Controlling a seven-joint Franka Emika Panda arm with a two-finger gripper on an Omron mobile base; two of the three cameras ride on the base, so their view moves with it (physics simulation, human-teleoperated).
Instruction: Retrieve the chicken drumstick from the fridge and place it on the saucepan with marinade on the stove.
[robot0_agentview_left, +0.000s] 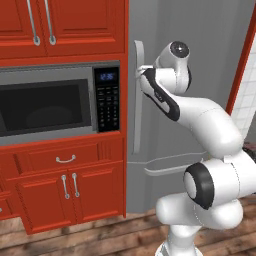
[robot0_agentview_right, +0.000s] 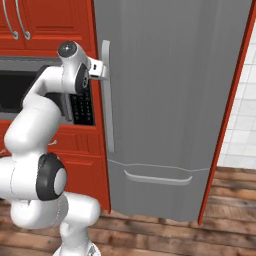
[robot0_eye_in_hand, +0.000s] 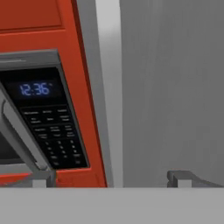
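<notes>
I have the gripper (robot0_eye_in_hand: 111, 178) up at the fridge (robot0_agentview_right: 175, 100) door, jaws spread wide and holding nothing. In the hand view the two fingertips (robot0_eye_in_hand: 43, 178) sit at the bottom edge, one low left over the red cabinet (robot0_eye_in_hand: 35, 13) trim and one low right over the grey door, with the door handle (robot0_eye_in_hand: 109, 87) running as a pale vertical bar up the middle of the frame between them. I cannot tell whether either finger touches the handle. In the left base view the hand sits in the upper middle of the frame, just beside the top of the handle (robot0_agentview_left: 138, 95); in the right base view it is at upper left, again at the handle's (robot0_agentview_right: 107, 95) upper end. The fridge door is shut, so the drumstick is hidden from me. The microwave (robot0_agentview_left: 50, 102) is left of the fridge, set into the red cabinets, its black keypad (robot0_eye_in_hand: 48, 127) and blue clock showing at the left of the hand view. A drawer handle (robot0_agentview_right: 157, 177) crosses the fridge's lower front, above the wood floor (robot0_agentview_right: 175, 235).
</notes>
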